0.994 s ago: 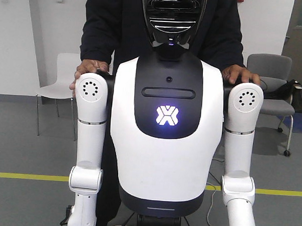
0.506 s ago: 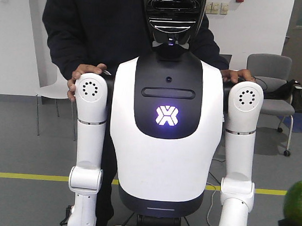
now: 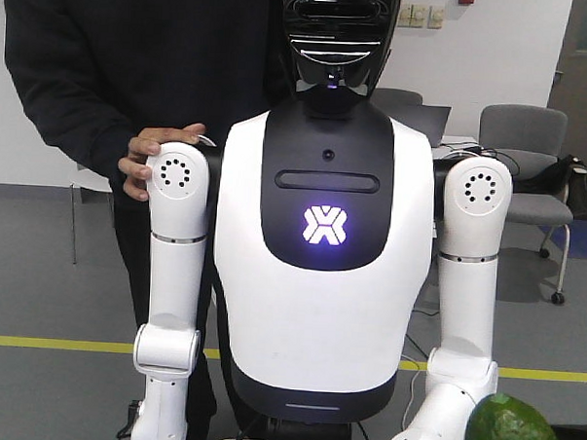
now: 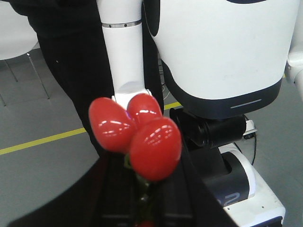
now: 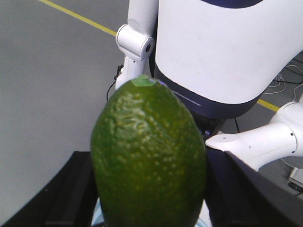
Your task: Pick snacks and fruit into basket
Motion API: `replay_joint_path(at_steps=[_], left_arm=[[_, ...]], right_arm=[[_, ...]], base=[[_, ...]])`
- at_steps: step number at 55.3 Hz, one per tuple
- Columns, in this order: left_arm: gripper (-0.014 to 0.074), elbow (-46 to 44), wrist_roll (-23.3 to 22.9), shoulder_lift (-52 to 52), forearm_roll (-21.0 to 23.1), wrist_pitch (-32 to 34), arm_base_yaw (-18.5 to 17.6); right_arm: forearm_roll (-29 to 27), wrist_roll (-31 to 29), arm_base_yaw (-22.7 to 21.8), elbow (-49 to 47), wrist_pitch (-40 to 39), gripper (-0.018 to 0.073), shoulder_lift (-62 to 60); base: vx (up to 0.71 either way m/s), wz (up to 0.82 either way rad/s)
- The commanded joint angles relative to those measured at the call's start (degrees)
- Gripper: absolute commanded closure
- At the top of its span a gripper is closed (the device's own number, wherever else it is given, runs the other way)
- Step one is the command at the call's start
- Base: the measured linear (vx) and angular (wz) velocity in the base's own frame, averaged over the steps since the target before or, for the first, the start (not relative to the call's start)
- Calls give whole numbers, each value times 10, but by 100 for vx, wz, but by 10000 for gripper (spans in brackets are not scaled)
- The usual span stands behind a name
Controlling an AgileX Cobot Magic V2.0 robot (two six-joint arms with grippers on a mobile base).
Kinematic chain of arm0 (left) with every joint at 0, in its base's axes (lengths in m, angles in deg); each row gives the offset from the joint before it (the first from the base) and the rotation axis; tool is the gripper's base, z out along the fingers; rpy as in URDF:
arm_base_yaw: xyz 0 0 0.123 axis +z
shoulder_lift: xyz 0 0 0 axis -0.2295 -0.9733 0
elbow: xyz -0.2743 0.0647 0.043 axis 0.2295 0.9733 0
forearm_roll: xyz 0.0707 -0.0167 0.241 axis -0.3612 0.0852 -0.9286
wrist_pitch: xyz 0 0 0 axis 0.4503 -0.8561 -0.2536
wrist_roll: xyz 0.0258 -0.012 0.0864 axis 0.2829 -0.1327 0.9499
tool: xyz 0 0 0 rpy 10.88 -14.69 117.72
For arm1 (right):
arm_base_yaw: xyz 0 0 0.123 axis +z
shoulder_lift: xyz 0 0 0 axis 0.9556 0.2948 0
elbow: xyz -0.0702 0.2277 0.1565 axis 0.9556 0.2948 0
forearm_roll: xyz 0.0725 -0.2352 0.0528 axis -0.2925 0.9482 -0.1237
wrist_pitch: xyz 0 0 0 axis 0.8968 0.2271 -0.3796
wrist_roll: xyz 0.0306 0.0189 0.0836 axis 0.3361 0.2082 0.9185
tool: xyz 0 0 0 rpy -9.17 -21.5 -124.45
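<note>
We see a white-and-black humanoid robot (image 3: 323, 251) facing the front camera on a grey floor (image 3: 57, 288) crossed by a yellow line (image 3: 54, 344), a person in dark clothing (image 3: 105, 66) standing behind it with one hand (image 3: 155, 160) on its shoulder. In the right wrist view a bumpy green avocado (image 5: 149, 158) fills the frame, standing upright between the dark fingers (image 5: 71, 189) of the right gripper (image 5: 149, 208), which are clamped on its sides; its top also shows at the front view's lower edge. In the left wrist view a cluster of glossy red fruit (image 4: 137, 135) sits at the left gripper (image 4: 142, 198), held up before the robot's torso; we cannot tell how those fingers stand, as the fruit hides them. A grey chair (image 3: 530, 152) stands by the wall
</note>
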Motion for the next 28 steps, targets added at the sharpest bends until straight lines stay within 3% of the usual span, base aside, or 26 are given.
replay_joint_path(at_steps=[1, 8, 17, 23, 28], left_arm=[[596, -18, -3, 3, 10, 37, -2], [596, -18, -3, 3, 10, 37, -2], [596, -18, -3, 3, 10, 37, -2], [596, -18, -3, 3, 10, 37, -2], [596, -18, -3, 3, 10, 37, -2]], right_arm=[[-11, -40, -2, -17, -15, 568, -5], [-49, -101, -2, -17, 17, 568, -5], [-157, -199, 7, -17, 33, 568, 1], [-167, -221, 55, -17, 35, 568, 15], [-136, -219, 115, -16, 42, 568, 34]], base=[[0, 0], [0, 0], [0, 0], [0, 0], [0, 0]])
